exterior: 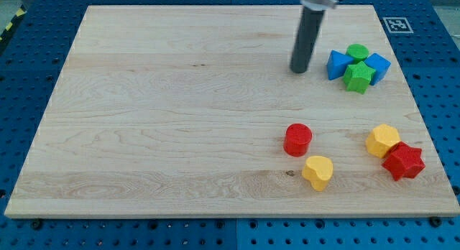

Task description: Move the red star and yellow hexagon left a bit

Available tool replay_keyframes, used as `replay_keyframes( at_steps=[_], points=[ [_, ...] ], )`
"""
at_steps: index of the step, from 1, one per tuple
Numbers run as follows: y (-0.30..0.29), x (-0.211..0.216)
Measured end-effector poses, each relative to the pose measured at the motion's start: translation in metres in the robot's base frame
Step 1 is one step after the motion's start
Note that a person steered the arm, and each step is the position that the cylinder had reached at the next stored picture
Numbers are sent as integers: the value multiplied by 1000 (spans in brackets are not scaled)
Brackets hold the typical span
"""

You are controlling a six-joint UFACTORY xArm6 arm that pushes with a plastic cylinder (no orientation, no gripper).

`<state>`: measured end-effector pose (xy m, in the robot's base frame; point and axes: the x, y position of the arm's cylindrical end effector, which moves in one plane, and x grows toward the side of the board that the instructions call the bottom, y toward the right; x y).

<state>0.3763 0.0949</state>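
The red star (pixel 403 161) lies near the board's lower right corner. The yellow hexagon (pixel 382 140) touches it on its upper left. My tip (pixel 299 70) rests on the board at the upper right, far above both blocks and well to their left. It stands just left of the blue and green cluster and touches no block.
A red cylinder (pixel 297 139) and a yellow heart (pixel 318 172) lie left of the hexagon. At the upper right sit a blue triangle (pixel 337 65), a green cylinder (pixel 357 52), a green star (pixel 357 77) and a blue cube (pixel 378 65). The board's right edge (pixel 424 135) is close to the star.
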Motion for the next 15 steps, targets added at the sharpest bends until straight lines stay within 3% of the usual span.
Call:
replay_keyframes(
  at_steps=[1, 3, 6, 7, 9, 10, 11, 15],
  points=[
    [-3, 48],
    [60, 101],
    [70, 103],
    [116, 103],
    [233, 166],
    [230, 210],
    [188, 223],
    [154, 181]
  ],
)
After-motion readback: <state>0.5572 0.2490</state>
